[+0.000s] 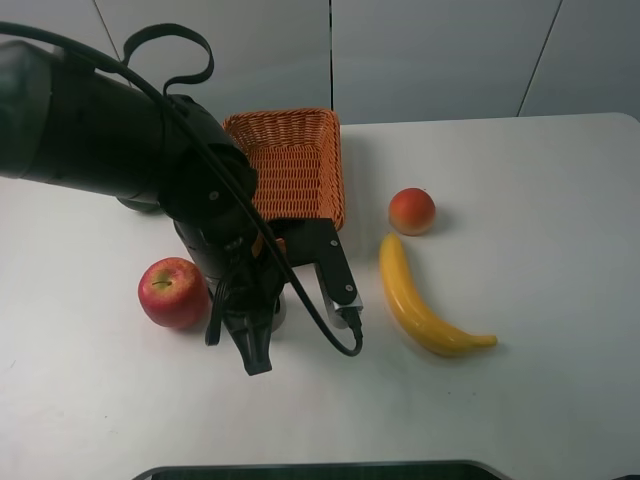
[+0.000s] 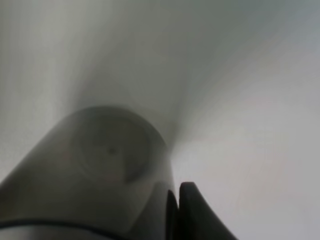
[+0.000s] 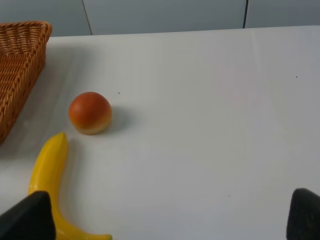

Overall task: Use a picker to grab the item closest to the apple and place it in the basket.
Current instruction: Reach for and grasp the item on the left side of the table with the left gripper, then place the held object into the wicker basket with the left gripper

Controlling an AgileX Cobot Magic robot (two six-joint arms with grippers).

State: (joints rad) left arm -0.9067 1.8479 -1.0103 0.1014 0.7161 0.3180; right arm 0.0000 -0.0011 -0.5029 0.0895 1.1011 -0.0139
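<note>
Seen from above, a white table (image 1: 550,250) holds a red apple (image 1: 173,292), and just to its right a small grey cylinder (image 1: 278,305) is mostly hidden under the bulky black left arm. This cylinder looks like the item nearest the apple, so it is the one to move. It sits in front of the orange wicker basket (image 1: 330,170). The left gripper (image 1: 250,345) points down right beside it. The left wrist view is blurred, showing the cylinder (image 2: 110,165) filling the lower left of the frame with one dark finger (image 2: 192,212) against its edge. The jaws are closed, but whether they are already gripping cannot be told. To do this step well, the fingers should sit squarely on both sides of the cylinder's body and close firmly. The lift should go straight up before swinging back over the basket's near wall. The apple is close enough to be nudged, and a loose cable loop hanging by the gripper could snag. A banana (image 1: 425,305) and a peach (image 1: 412,210) lie well apart to the right, out of the way. The right gripper (image 3: 165,220) has its jaws spread wide and holds nothing.
</note>
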